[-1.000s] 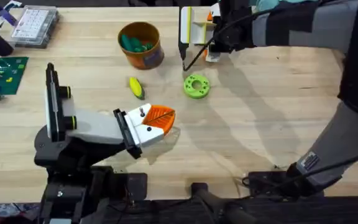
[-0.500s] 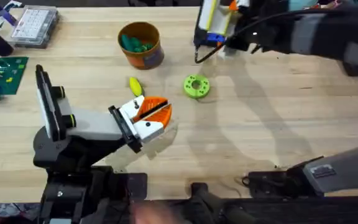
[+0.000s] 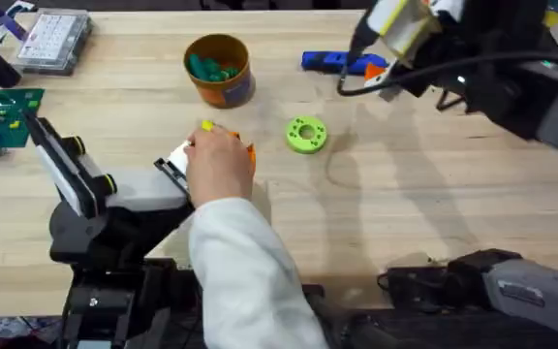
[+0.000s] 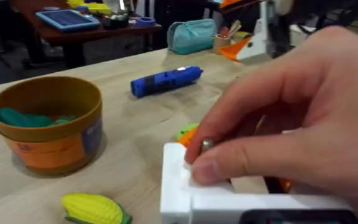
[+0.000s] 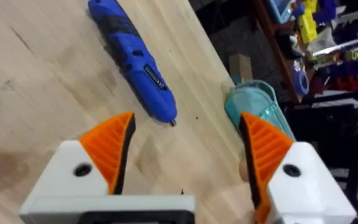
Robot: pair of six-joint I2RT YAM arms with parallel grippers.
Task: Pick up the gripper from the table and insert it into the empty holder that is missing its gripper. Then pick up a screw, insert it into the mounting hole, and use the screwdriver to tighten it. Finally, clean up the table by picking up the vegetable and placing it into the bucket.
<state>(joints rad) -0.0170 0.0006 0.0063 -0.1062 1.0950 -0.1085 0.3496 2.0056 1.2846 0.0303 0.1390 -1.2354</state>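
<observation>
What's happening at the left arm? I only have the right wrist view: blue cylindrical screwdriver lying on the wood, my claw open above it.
Observer: A person's hand in a white sleeve covers the tip of the left arm.
Operator: Where's the corn?
Observer: The small yellow toy corn cob lies on the light wooden table, right beside that hand.
Operator: And the bucket?
Observer: The round orange-tan bucket stands upright beyond the corn, with dark green pieces inside.
</observation>
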